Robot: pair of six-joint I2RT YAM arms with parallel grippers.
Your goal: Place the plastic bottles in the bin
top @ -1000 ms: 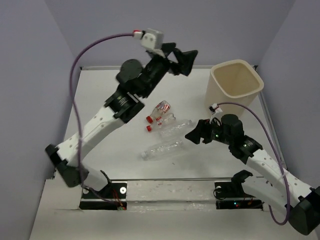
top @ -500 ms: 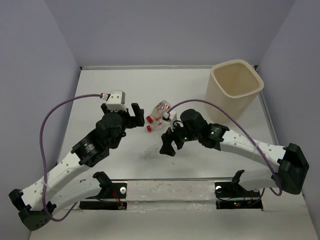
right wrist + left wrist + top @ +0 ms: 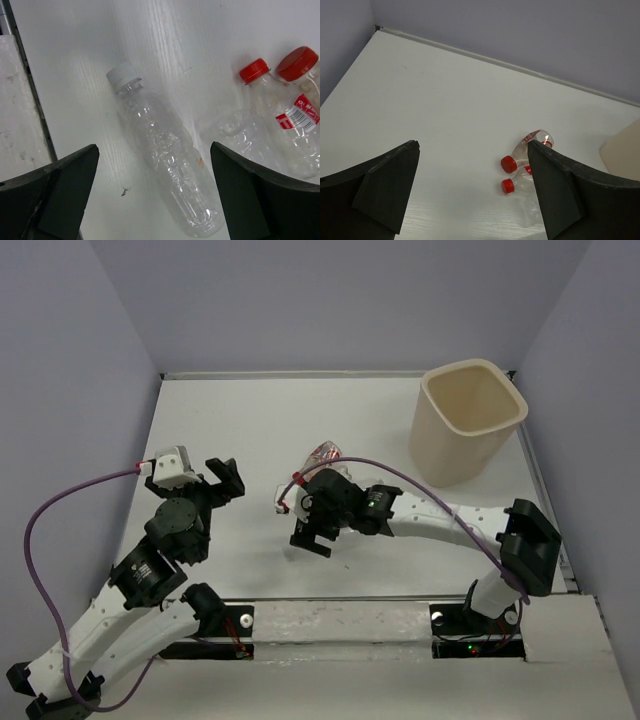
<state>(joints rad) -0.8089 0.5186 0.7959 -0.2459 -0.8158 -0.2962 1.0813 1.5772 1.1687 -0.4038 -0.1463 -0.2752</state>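
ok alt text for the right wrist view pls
A long clear bottle with a white cap lies on the white table, directly below the right gripper, whose jaws stand wide open and empty. Two red-capped bottles lie together at the upper right.

A white table (image 3: 250, 430) sits boxed in by plain lavender walls (image 3: 300, 300) under even light.

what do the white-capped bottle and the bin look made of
The white-capped bottle looks like thin clear plastic, glossy: the table shows through its ribbed wall. The bin is probably opaque beige plastic, matte, with a smooth moulded rim.
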